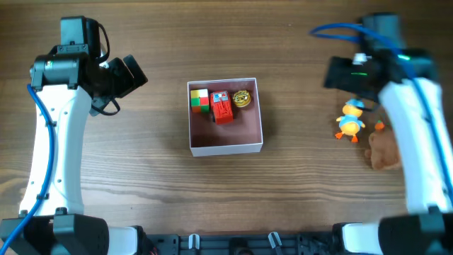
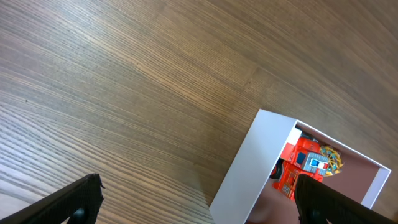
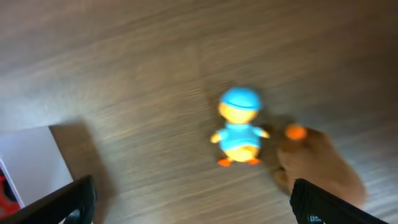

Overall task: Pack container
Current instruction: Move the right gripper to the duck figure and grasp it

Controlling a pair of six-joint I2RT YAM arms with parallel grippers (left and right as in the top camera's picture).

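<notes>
Overhead view puts the box (image 1: 226, 149) at the middle of the table (image 1: 156, 184), with a coloured cube (image 1: 199, 100), a red toy (image 1: 222, 106) and a yellow round toy (image 1: 242, 98) in a row along its far wall; the near half of its pink floor is bare. A duck (image 1: 350, 120) and a brown soft toy (image 1: 383, 150) lie outside, to the right and close together.

The right gripper (image 3: 196, 202) hangs above the duck, fingers spread wide and empty. The left gripper (image 2: 199, 202) is also wide and empty, off the box's left side.

The likely trouble is in picking up the duck. The brown toy sits just beside it, so fingers coming down could snag both or push the duck away. The duck looks rounded, so an off-centre pinch may squirt it out. The right wrist picture is blurred, which makes aiming harder to judge. The box looks light and nothing steadies it, so a low carry could bump its wall and shove it.
</notes>
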